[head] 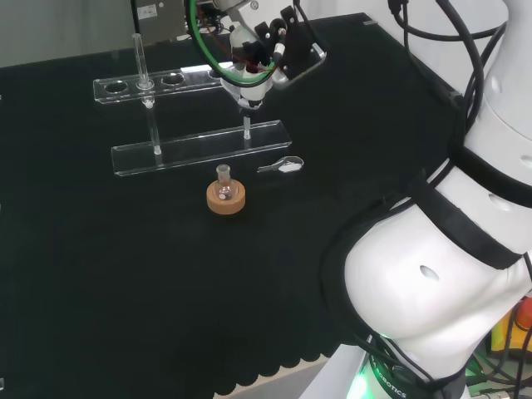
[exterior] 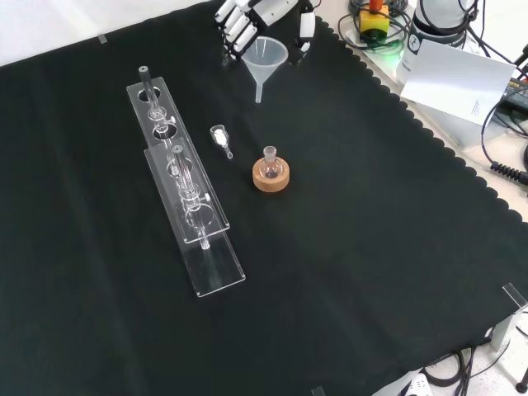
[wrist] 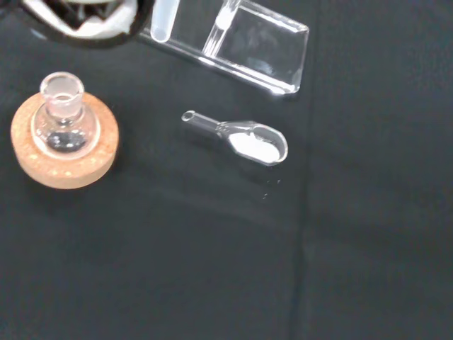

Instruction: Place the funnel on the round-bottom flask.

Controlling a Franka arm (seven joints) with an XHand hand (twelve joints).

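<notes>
Funnel held up, flask waiting below

The robot hand (exterior: 247,21) pinches the funnel (exterior: 266,59) by its wide rim so the spout hangs down. The round-bottom flask (exterior: 270,165) sits upright in its cork ring (exterior: 271,180) on the table (exterior: 371,264), nearby.

Arm (head: 432,283): big white rounded links, black bands at seams, black cables alongside, green glow nr base. Hand (exterior: 247,18): black/white segmented fingers; green + black cables at wrist.

Lab bench, test-tube rack (exterior: 186,190), flask (exterior: 270,167), funnel (exterior: 266,59)
</notes>
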